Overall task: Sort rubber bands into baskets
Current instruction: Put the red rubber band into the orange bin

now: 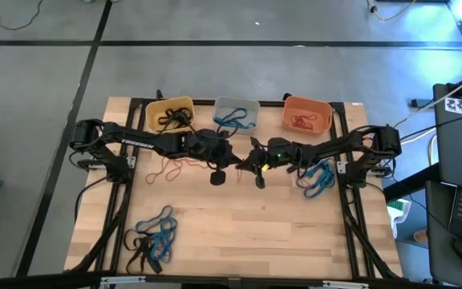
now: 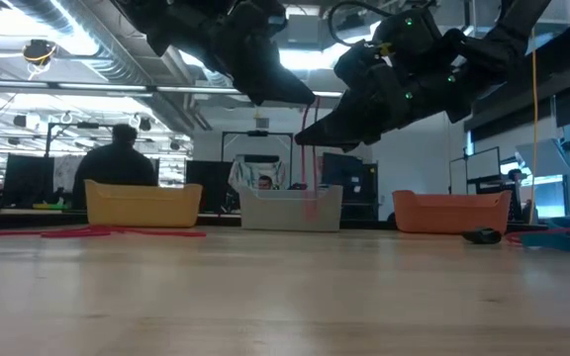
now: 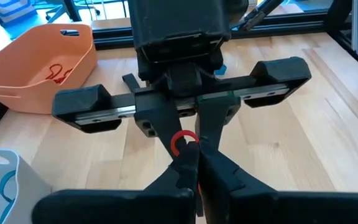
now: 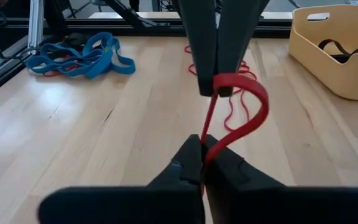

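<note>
We had both grippers, left (image 4: 216, 87) and right (image 3: 188, 140), pinched on one red band (image 4: 244, 109) between them; it hung limp and light, best gripped anywhere along its loop.

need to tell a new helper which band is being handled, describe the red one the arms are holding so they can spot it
Look above the middle of the wooden table, in front of the pale grey basket, where the left gripper and right gripper meet. Both jaws are shut on one red band hanging between them, the only band off the table.
</note>
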